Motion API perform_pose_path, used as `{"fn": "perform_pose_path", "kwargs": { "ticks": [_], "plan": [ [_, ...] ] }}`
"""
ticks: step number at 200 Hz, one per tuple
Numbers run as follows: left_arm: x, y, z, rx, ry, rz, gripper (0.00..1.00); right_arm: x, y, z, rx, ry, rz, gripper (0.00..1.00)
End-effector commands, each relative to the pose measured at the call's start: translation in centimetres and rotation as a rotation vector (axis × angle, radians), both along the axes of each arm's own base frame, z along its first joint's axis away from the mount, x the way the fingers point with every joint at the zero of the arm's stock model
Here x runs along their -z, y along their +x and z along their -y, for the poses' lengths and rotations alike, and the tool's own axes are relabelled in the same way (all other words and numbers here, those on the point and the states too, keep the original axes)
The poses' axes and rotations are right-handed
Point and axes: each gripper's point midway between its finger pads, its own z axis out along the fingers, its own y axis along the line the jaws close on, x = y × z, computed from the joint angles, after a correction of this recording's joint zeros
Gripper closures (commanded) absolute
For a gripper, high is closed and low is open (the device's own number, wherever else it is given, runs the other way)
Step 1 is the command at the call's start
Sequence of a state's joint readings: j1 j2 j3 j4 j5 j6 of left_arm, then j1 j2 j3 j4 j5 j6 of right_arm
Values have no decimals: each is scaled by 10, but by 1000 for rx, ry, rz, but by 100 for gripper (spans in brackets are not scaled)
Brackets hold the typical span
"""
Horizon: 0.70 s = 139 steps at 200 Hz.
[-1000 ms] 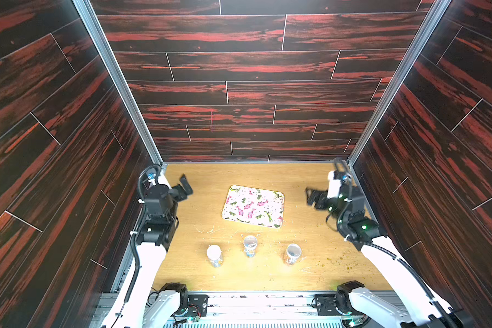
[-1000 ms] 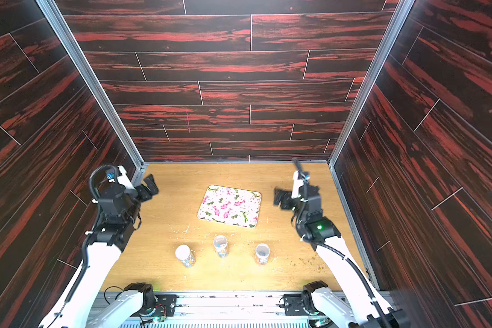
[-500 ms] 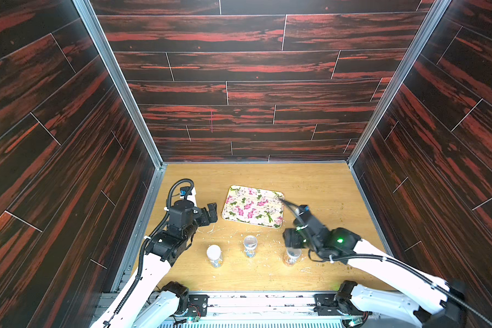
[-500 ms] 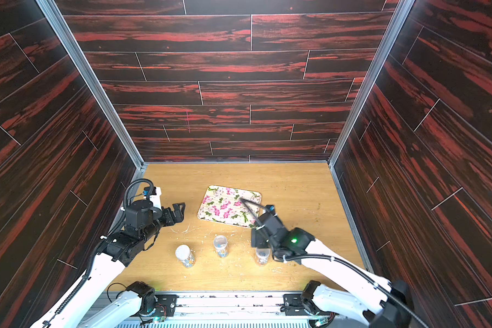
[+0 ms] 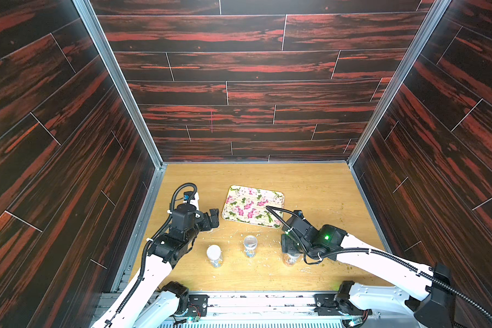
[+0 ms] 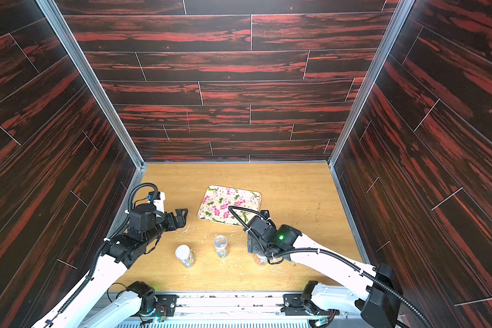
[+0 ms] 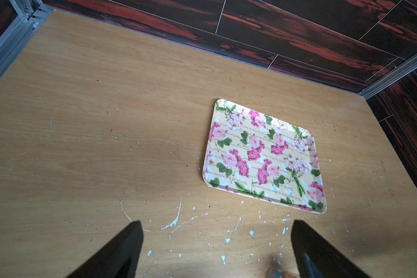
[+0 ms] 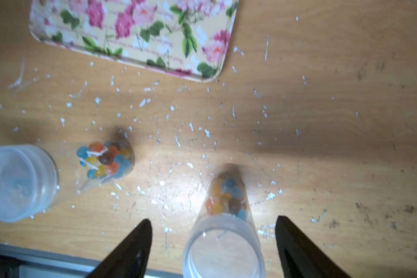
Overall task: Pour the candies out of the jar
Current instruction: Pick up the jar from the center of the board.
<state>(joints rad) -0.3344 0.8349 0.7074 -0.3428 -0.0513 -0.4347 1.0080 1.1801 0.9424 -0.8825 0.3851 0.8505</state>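
Broad pale wooden bench (image 5: 310,181), walled w/ dark red-streaked planks. Twd back-centre: rectangular tray (image 5: 253,205) w/ pink flower print, flat on bench.

Black left pincer (image 5: 215,218) above bench, just beside tray's near-left corner. Same pincer (image 7: 217,223) from left wrist: jaws spread wide, nothing held, only bench btwn them.

Black right pincer (image 8: 212,220) pointing down over right-hand jar (image 8: 223,245), small, clear plastic, upright. Jaws wide apart, one each side of jar, gap showing both sides, no grip.

Nr front edge, row of 3 such jars, well apart: left-hand jar (image 5: 214,254) w/ whitish cap, middle jar (image 5: 250,244), right-hand jar (image 5: 290,259) partly under right pincer.

Candies (image 8: 226,199): tiny glossy round sweets, orange, blue, yellow, brown, heaped in bottom of right-hand jar. More in middle jar (image 8: 105,160), some w/ thin pale sticks.

White flecks (image 8: 178,142) scattered over bench btwn jars & tray.
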Motion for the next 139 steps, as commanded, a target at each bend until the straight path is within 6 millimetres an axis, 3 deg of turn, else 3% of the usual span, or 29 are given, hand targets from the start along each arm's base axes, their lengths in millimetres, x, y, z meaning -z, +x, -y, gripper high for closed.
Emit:
{"fn": "perform_pose_path", "kwargs": {
  "ticks": [1,39,139],
  "plan": [
    [-5,-2,2,-3,-32,15,0,3,-19,12,6,-75,-60,17],
    [-1,-3,4,0,-47,1,0,13,-33,24,16,-114,-90,19],
    [4,-5,9,16,-77,-21,0,20,-18,3,-26,-101,-52,25]
  ]
}}
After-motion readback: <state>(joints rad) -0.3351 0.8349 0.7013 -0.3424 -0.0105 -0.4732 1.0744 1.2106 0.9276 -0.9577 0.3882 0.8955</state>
